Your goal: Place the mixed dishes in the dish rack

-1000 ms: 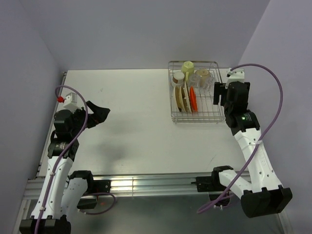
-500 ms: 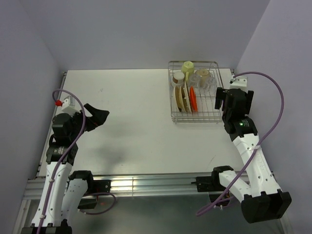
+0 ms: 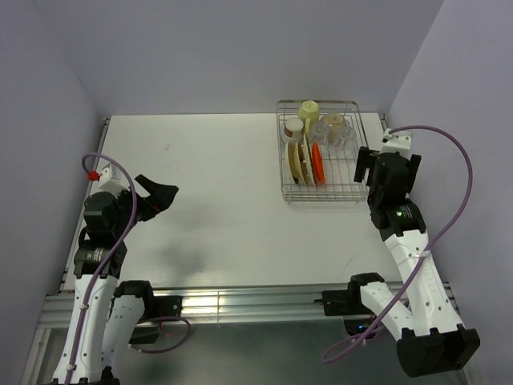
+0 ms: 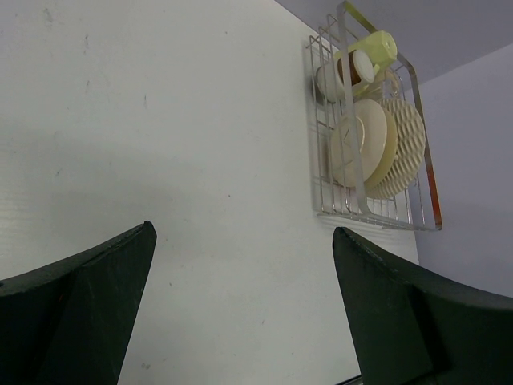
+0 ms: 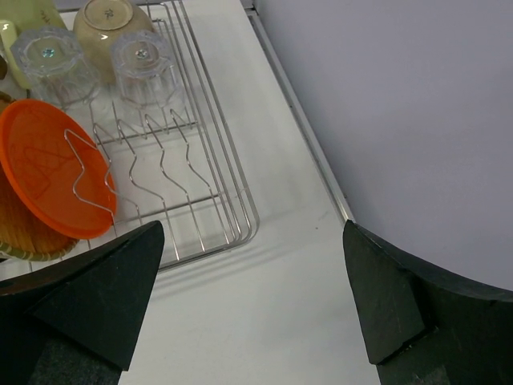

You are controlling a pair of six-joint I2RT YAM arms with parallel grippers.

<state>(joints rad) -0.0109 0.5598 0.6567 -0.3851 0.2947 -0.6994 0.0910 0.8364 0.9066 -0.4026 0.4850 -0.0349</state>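
Note:
The silver wire dish rack stands at the table's far right. In it the orange plate and tan and woven plates stand on edge. The yellow-green mug, cream bowl and clear glasses sit at its far end. The left wrist view shows the rack, cream plate, woven plate and mug. The right wrist view shows the orange plate, two glasses and bowl. My left gripper is open and empty at the table's left. My right gripper is open and empty just right of the rack.
The white table has purple walls behind it and at both sides. In the right wrist view, the table's metal right edge runs close beside the rack. An aluminium rail lies along the near edge.
Both arms have drawn back toward the near edge. The left gripper moved a little nearer, and the right gripper moved a little away from the rack. The dishes have not moved.

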